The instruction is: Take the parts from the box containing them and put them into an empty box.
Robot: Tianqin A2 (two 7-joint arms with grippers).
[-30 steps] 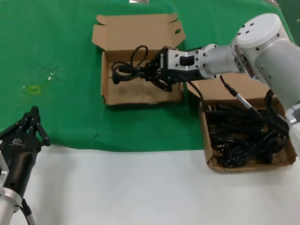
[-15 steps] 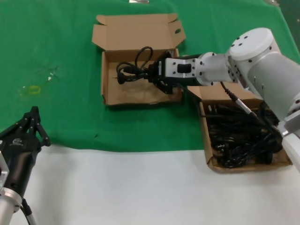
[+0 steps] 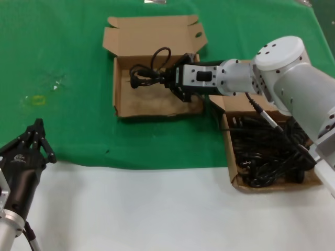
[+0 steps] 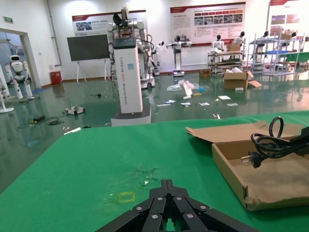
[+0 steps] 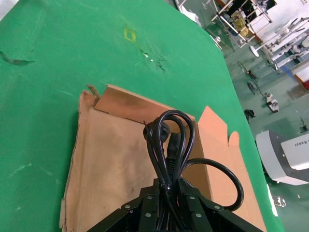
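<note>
Right gripper (image 3: 166, 83): clamped on one bundled cord (image 3: 149, 73), held over the far box (image 3: 121, 107) — plug end leads, it and the lower loops already touch the floor of the box, as far as can be judged.
Cord position: inside the outline of the far box, toward its rear wall; in the right wrist view the cord (image 5: 169, 145) is seen pinched between the fingers with the cardboard floor directly beneath.
Step in hand: release into the far box (judged from the pose).
How it is best done: with the lower loops on the floor, the jaws should be opened and the arm pulled straight up, so that no loop is dragged out on a finger. The upright loop is the snag risk — it could catch on the wall or the lid flap.
Far box contents: only bare cardboard is seen under the held cord.
Near box (image 3: 233, 180): a tangled heap of black cords (image 3: 269, 151) is left inside (count cannot be told), so much of the job remains.
Left gripper (image 3: 35, 137): parked near the edge of the green cloth (image 3: 68, 47), fingers together, nothing held.
</note>
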